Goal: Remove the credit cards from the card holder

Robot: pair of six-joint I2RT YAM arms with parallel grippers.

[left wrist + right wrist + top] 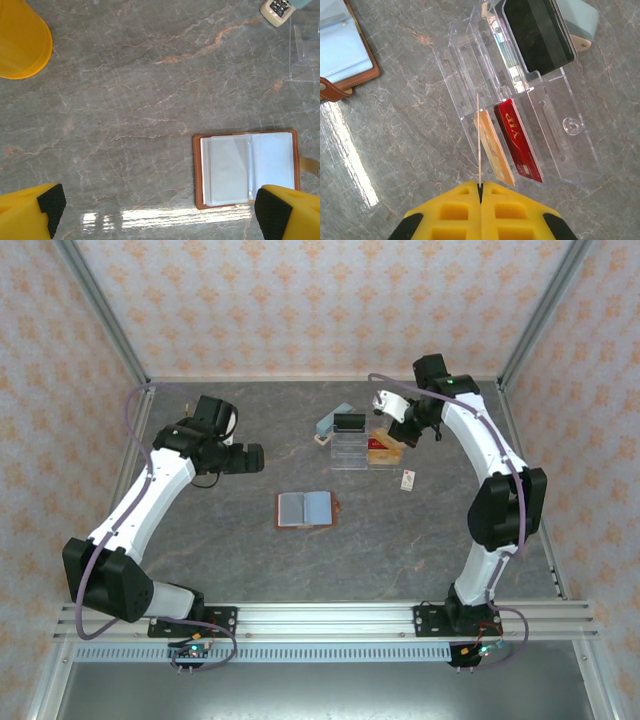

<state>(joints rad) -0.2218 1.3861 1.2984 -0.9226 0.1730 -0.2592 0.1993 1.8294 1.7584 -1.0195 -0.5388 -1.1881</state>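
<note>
At about 10 o'clock from the card holder (305,509) in the top view, your left tool (245,458) hangs over the bare table (200,540). Its jaws are spread wide with nothing between them. On its wrist camera the two black pads (50,207) sit at the lower corners. The card holder lies toward 4 o'clock, just above the right pad. It is open like a book, with clear and pale blue pockets facing up inside the reddish-brown cover. It rests flat near the middle of the table, well apart from both tools.

At 1 o'clock from the card holder stands the clear acrylic organiser (350,452), with a light blue block (327,425) just beside its far left corner. Your right tool (481,192) is over the organiser, pressed together on a thin card (479,145) that you see edge-on. The card runs toward 12 o'clock and reaches the organiser's front wall; you cannot tell whether it sits in a slot. Just right of it, a tan card (495,150) and a red card (519,142) stand side by side in the near tier. At 1 o'clock, a dark rectangle (537,35) leans in the far tier.

At 4 o'clock from the organiser, a small white tag (408,479) lies on the table.
</note>
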